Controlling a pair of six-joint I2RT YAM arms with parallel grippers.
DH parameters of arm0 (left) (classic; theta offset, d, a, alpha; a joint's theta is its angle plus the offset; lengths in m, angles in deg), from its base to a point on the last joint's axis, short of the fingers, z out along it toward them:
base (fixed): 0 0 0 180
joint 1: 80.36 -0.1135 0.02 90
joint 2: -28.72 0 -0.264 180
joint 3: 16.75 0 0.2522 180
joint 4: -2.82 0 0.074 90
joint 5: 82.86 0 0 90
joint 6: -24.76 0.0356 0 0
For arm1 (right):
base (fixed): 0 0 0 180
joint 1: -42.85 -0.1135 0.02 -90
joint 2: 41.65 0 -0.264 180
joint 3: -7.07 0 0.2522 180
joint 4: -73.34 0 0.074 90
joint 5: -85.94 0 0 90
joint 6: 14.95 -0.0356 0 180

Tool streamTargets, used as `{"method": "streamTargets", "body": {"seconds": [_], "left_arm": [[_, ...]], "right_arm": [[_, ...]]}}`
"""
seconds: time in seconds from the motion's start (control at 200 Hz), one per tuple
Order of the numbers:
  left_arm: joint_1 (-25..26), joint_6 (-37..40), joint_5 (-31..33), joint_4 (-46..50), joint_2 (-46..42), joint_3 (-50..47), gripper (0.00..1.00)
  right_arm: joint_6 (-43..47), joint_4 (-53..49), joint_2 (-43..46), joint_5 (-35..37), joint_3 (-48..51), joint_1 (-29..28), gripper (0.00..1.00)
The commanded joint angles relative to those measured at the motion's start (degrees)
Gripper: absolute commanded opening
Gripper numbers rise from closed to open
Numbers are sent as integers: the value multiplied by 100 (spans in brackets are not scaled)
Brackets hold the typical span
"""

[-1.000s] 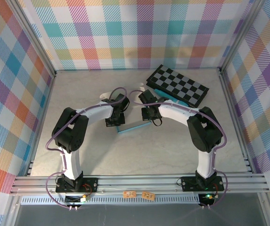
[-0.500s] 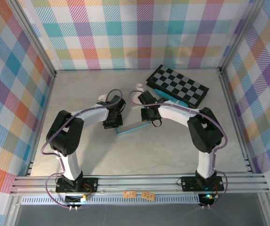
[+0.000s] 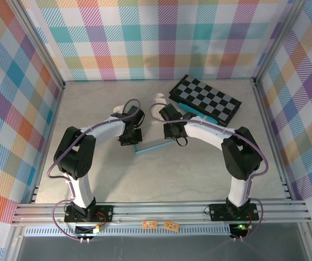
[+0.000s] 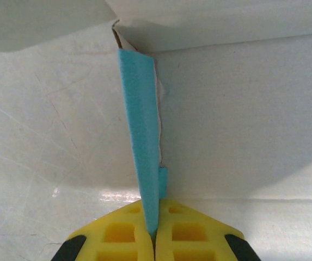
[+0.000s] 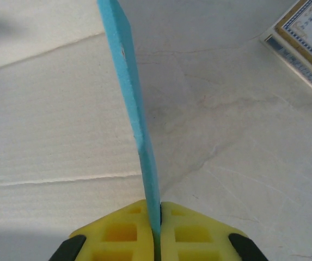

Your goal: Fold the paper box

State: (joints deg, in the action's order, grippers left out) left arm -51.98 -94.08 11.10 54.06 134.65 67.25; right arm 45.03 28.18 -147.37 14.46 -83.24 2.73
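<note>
Two arms of white links and black joints, the left arm (image 3: 77, 156) at seven o'clock and the right arm (image 3: 242, 157) at five, each carried a purple cable (image 3: 98, 127). The left gripper (image 4: 154, 239) had yellow fingers (image 4: 117, 235) with square pockets and black outer corners.

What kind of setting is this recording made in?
Most likely a lab test cell, not a home: plaid-printed panels wall in a marble-look table, aluminium rails run along its near edge, and a checkerboard lies there, seemingly as a prop.
</note>
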Motion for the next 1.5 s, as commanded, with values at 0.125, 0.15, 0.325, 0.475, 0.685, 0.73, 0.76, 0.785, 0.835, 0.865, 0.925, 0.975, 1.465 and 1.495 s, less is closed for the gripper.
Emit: {"method": "streamTargets", "body": {"seconds": [0.125,0.15,0.325,0.475,0.685,0.73,0.76,0.785,0.835,0.865,0.925,0.975,1.465,1.495], "left_arm": [[150,303,476,1106,418,-54,0],[150,301,490,1104,417,-79,0],[124,167,119,576,14,-396,18],[24,-83,-384,-27,-392,-649,34],[-117,-296,-696,-284,-487,-746,35],[-135,-324,-772,-360,-489,-798,35],[-136,-333,-787,-396,-486,-825,35],[-136,-341,-798,-404,-483,-835,35],[-136,-340,-784,-413,-456,-854,35],[-140,-324,-757,-431,-443,-862,35],[-148,-314,-685,-472,-418,-854,34],[-174,-312,-644,-539,-365,-835,31],[10,-349,373,624,-4,-310,0],[10,-328,348,626,-25,-226,0]], "right_arm": [[-193,-44,-167,696,-397,-34,0],[-182,-40,-161,692,-396,-36,0],[-160,-71,-211,662,-432,-38,0],[-197,-87,-247,635,-405,-36,0],[-183,-95,-260,621,-427,-39,0],[-193,-97,-264,609,-414,-31,0],[-191,-96,-266,601,-420,-27,0],[-201,-97,-272,595,-415,-30,0],[-198,-69,-266,578,-404,-22,0],[-192,-71,-270,569,-400,-22,0],[-197,-60,-275,539,-403,-17,0],[-212,-65,-283,521,-396,-6,0],[-196,-3,-353,513,-441,0,0],[-197,4,-362,512,-448,-5,0]]}}
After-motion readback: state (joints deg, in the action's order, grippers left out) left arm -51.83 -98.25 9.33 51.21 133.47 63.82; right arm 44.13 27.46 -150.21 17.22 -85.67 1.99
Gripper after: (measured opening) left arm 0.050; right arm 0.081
